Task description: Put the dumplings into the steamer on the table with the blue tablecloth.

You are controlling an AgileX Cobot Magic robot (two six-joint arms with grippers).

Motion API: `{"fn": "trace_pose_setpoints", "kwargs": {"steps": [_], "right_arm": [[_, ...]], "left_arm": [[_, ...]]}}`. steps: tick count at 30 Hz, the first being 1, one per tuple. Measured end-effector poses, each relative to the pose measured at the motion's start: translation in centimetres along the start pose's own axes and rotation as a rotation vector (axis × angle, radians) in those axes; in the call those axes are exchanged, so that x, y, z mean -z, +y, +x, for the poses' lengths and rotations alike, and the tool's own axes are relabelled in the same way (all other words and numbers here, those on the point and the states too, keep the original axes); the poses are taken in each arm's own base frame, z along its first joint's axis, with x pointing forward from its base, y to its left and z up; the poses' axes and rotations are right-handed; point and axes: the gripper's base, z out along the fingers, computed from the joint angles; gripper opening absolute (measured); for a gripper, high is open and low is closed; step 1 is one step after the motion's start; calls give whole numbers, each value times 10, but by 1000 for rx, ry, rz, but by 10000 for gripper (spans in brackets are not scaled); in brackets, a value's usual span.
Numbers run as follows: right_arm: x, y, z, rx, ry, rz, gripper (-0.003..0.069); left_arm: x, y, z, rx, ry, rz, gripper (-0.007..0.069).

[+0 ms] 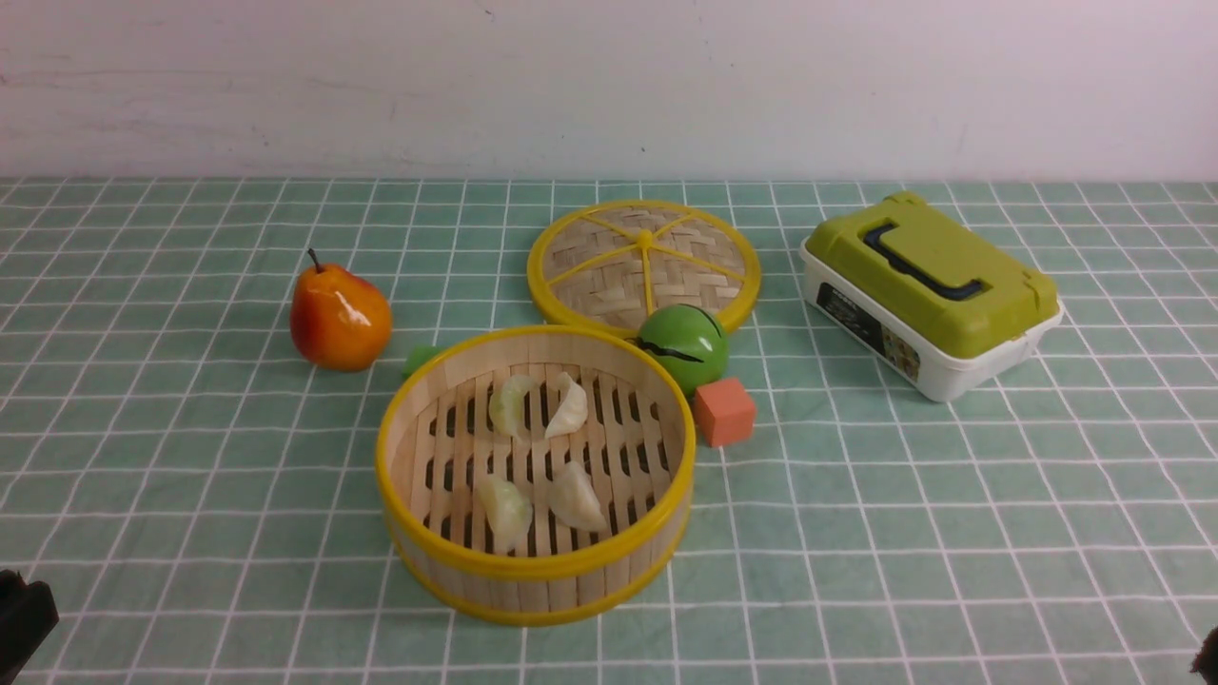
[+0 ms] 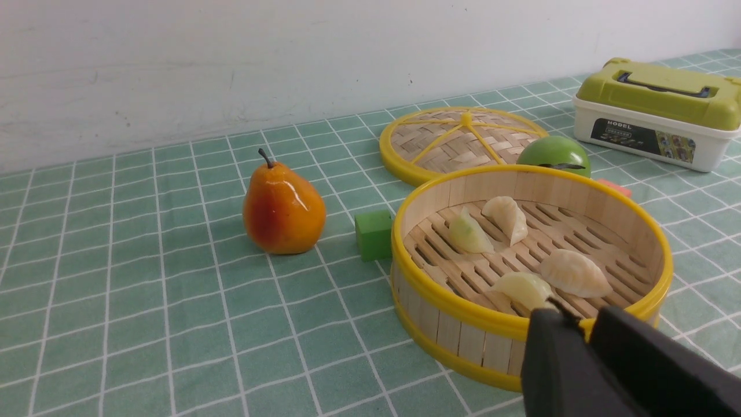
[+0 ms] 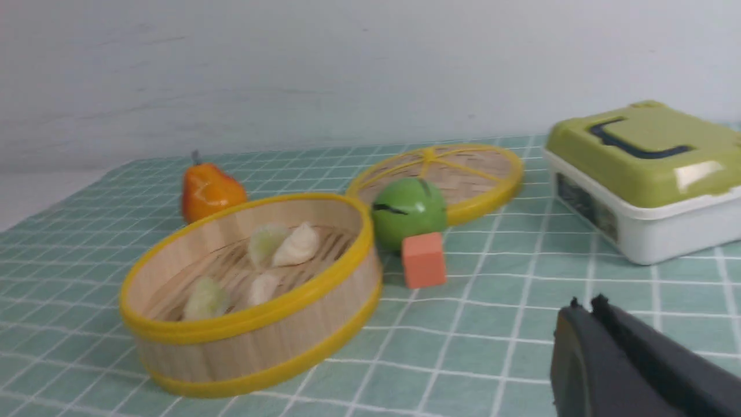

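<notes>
All four dumplings (image 1: 547,452) lie on the slatted floor of the steamer (image 1: 535,568), two toward the far wall and two toward the near wall, none overlapping the rim. No dumpling is visible on the blue tablecloth (image 1: 952,533) outside the basket, so the task appears complete.

The steamer stands open near the centre of the table (image 1: 143,476). Its woven lid (image 1: 645,262) lies flat behind it, leaving the basket mouth unobstructed for loading from above. A green apple (image 1: 683,347) rests against the lid's near edge, just beside the steamer's far right rim. An orange cube (image 1: 724,411) sits just beside the steamer on the right, a green cube (image 2: 374,234) on the left, and a pear (image 1: 340,319) beyond that. A lidded green-and-white box (image 1: 928,295) stands well apart to the right.

Both arms are at the near table edge, well clear of the basket. The left pincer (image 2: 570,315) has its jaws drawn together with nothing between them. The right pincer (image 3: 584,306) likewise shows its tips closed and empty. This raised, withdrawn posture is not a rest position, as the right arm is still moving.
</notes>
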Motion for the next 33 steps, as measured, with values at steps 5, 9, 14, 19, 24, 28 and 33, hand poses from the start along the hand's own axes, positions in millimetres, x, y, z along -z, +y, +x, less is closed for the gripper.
{"fn": "trace_pose_setpoints", "kwargs": {"steps": [5, 9, 14, 19, 24, 28, 33], "right_arm": [[7, -12, -1, 65, -44, 198, -10], [9, -19, 9, 49, 57, 326, -10], [13, -22, 24, -16, 215, 385, -10], [14, -22, 25, -27, 247, 389, -7], [14, -22, 25, -28, 246, 390, -1], [14, -22, 25, -29, 246, 389, 1], [14, -22, 25, -29, 246, 389, 8]], "left_arm": [[0, 0, 0, 0, 0, 0, 89], [0, 0, 0, 1, 1, 0, 91], [0, 0, 0, 1, 1, 0, 91], [0, 0, 0, 3, 1, 1, 92], [0, 0, 0, 3, 1, 1, 101], [0, 0, 0, 3, 1, 1, 107], [0, 0, 0, 3, 1, 1, 112]]}}
